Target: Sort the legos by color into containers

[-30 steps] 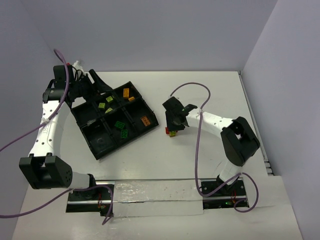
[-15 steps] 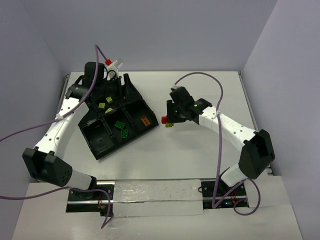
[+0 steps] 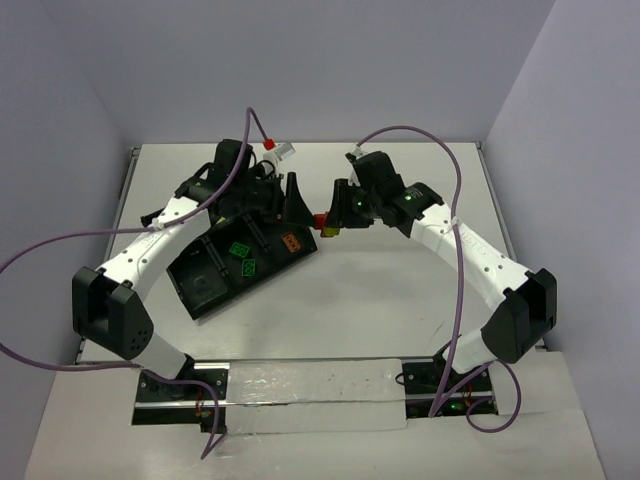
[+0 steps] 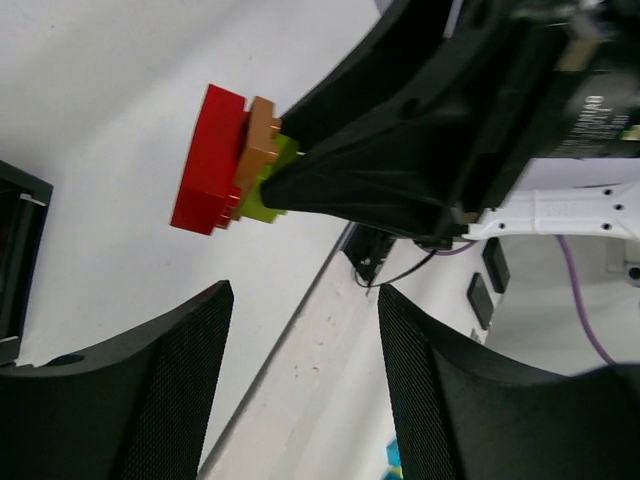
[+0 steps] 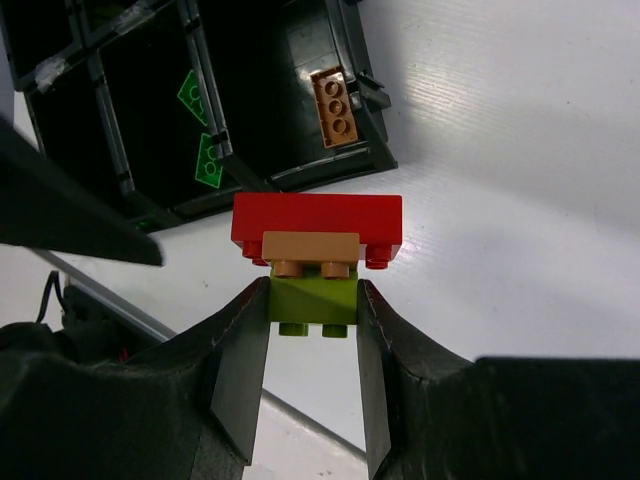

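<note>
My right gripper [image 3: 334, 214] is shut on a small stacked cluster [image 3: 322, 222] and holds it in the air by the black tray's [image 3: 196, 304] right corner. In the right wrist view my gripper [image 5: 312, 298] pinches the yellow-green brick [image 5: 315, 302]. An orange brick [image 5: 310, 248] and a red brick [image 5: 317, 217] sit beyond it. My left gripper [image 3: 296, 196] is open and empty, facing the cluster from the left. In its own view the jaws [image 4: 305, 292] are apart, with the cluster [image 4: 232, 160] ahead of them. The tray holds green legos [image 3: 241, 256] and an orange lego [image 3: 291, 241].
In the right wrist view the tray's near compartments show an orange brick [image 5: 334, 105] and green bricks [image 5: 204, 128]. My left arm [image 3: 170, 215] lies over the tray's far compartments and hides them. Purple cables [image 3: 400, 130] arc above both arms. Walls stand behind and on both sides.
My right gripper has lifted the cluster off the table and carried it left and back to the tray's corner. My left gripper has swung right across the tray to face it.
</note>
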{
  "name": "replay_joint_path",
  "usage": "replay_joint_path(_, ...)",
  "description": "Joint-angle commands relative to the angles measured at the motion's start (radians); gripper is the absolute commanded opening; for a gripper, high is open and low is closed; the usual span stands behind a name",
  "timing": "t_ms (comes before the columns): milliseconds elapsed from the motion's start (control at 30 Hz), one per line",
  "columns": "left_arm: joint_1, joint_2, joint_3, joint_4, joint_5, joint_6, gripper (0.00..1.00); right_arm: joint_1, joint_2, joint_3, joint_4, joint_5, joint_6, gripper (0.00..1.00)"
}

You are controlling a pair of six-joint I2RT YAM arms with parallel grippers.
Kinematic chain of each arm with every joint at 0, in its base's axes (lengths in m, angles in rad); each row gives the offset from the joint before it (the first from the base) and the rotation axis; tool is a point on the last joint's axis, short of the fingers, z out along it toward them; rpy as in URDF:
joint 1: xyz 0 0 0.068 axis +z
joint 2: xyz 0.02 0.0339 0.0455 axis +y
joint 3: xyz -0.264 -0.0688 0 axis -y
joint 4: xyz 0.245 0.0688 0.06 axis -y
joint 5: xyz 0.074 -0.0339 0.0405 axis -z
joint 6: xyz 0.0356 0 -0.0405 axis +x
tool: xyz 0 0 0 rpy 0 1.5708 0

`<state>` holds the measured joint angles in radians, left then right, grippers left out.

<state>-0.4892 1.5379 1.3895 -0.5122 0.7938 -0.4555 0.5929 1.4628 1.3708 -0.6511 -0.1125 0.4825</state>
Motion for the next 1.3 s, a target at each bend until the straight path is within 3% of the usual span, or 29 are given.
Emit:
replay_joint_path(0, -0.024, -0.006, 0.01, 0.038, -0.076, 0.063, 0.71, -0.023, -0.039, 0.063, -0.022, -0.047, 0.002, 0.0)
replay_joint_path(167, -0.025, -0.048, -0.046, 0.106, -0.092, 0.067, 0.72, -0.048, -0.049, 0.062, -0.035, -0.099, -0.006, 0.0)
replay_joint_path(333, -0.025, -0.032, -0.069, 0.142, -0.028, 0.07, 0.67, -0.052, -0.054, 0.074, -0.057, -0.127, -0.027, 0.0)
replay_joint_path(800, -0.048, 0.042, -0.023, 0.093, -0.059, 0.13, 0.66, -0.053, -0.062, 0.094, -0.07, -0.196, -0.046, 0.01)
replay_joint_path(1267, -0.049, 0.028, -0.046, 0.182, -0.004, 0.077, 0.5, -0.044, -0.029, 0.099, -0.082, -0.246, -0.061, 0.01)
